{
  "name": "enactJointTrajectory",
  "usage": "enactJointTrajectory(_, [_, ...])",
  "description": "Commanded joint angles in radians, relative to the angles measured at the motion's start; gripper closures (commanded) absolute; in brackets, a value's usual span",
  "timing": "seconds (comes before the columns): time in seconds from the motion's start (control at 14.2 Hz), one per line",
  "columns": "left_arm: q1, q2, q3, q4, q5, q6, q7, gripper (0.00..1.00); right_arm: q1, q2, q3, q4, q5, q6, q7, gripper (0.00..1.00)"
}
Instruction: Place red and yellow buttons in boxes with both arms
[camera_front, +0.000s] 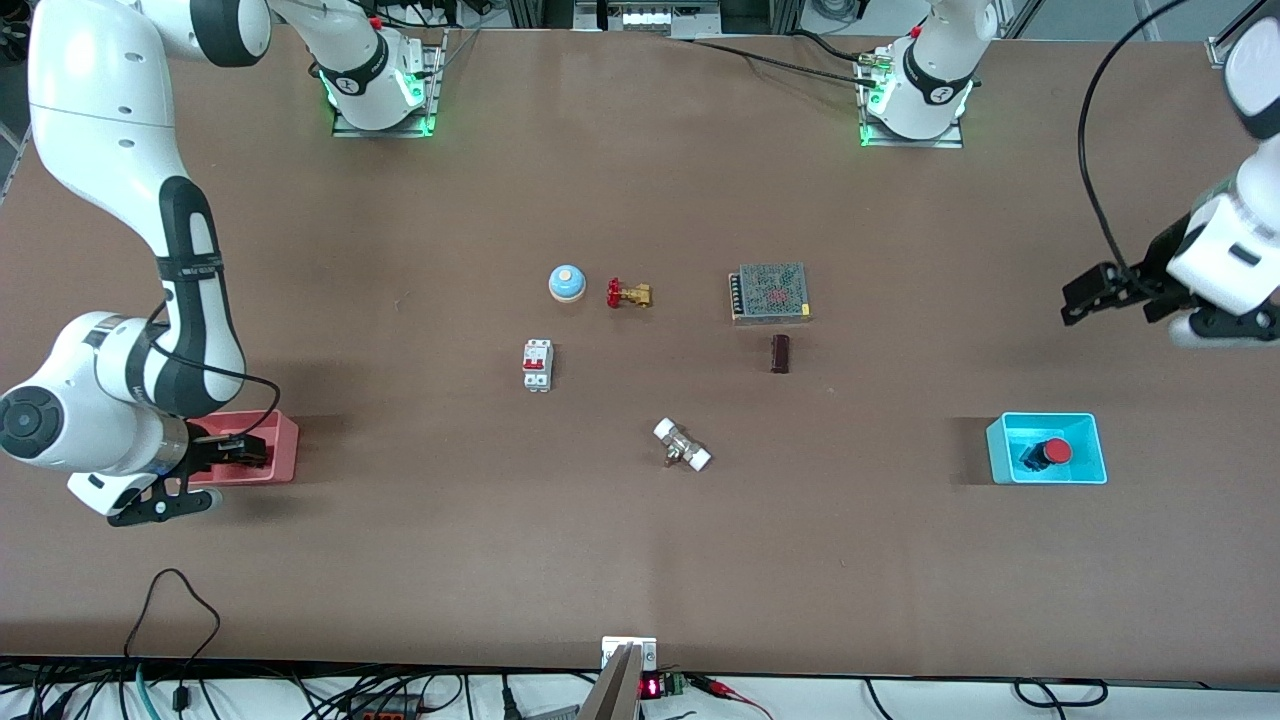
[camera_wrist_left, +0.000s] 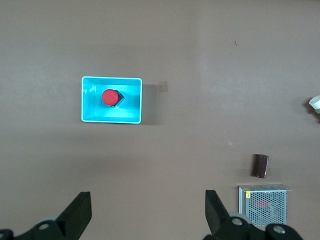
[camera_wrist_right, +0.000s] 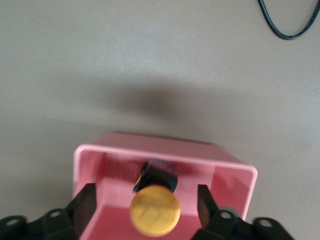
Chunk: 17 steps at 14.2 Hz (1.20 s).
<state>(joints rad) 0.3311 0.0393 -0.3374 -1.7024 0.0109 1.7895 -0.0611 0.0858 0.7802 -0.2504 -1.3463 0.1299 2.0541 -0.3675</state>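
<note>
1. Front view: a high camera looks steeply down across the brown bench (camera_front: 640, 560) toward both arm bases along the top edge, taking in the whole surface from the pink tray (camera_front: 285, 445) to the cyan tray (camera_front: 1092, 450).
2. Left wrist view: looks straight down from well above the bench past the open left tool (camera_wrist_left: 147, 212). It shares the cyan tray (camera_wrist_left: 131, 100), red button (camera_wrist_left: 110, 97), dark block (camera_wrist_left: 260, 165) and mesh-topped power supply (camera_wrist_left: 263, 204) with the front view.
3. Right wrist view: set very close over the pink tray (camera_wrist_right: 235, 172), past the spread right tool (camera_wrist_right: 145, 207); the yellow button (camera_wrist_right: 155, 211) sits at the bottom centre of the view. It shares this tray and a black cable with the front view.
</note>
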Motion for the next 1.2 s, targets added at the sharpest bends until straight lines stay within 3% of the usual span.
enactJointTrajectory(0.0, [0.014,-0.021,-0.002,-0.005,-0.026,-0.033,0.035,0.00,-0.001,-0.132,0.007,-0.011,0.017,-0.138,-0.019,0.00])
enactJointTrajectory(0.28, [0.028,-0.019,0.005,0.092,-0.026,-0.119,0.037,0.00,0.003,-0.287,0.008,-0.011,0.019,-0.323,-0.001,0.00])
enactJointTrajectory(0.7, [0.022,-0.021,0.011,0.104,-0.026,-0.140,0.075,0.00,0.078,-0.432,0.008,-0.011,0.017,-0.480,0.195,0.00])
enactJointTrajectory(0.77, [-0.025,-0.021,0.062,0.110,-0.026,-0.143,0.083,0.00,0.091,-0.449,0.007,-0.011,0.016,-0.498,0.225,0.00])
enactJointTrajectory(0.91, [-0.211,-0.021,0.255,0.116,-0.026,-0.168,0.081,0.00,0.110,-0.478,0.008,-0.019,-0.001,-0.529,0.260,0.00])
enactJointTrajectory(1.12, [-0.225,-0.024,0.265,0.124,-0.028,-0.173,0.080,0.00,0.118,-0.542,0.026,-0.083,-0.028,-0.531,0.352,0.00])
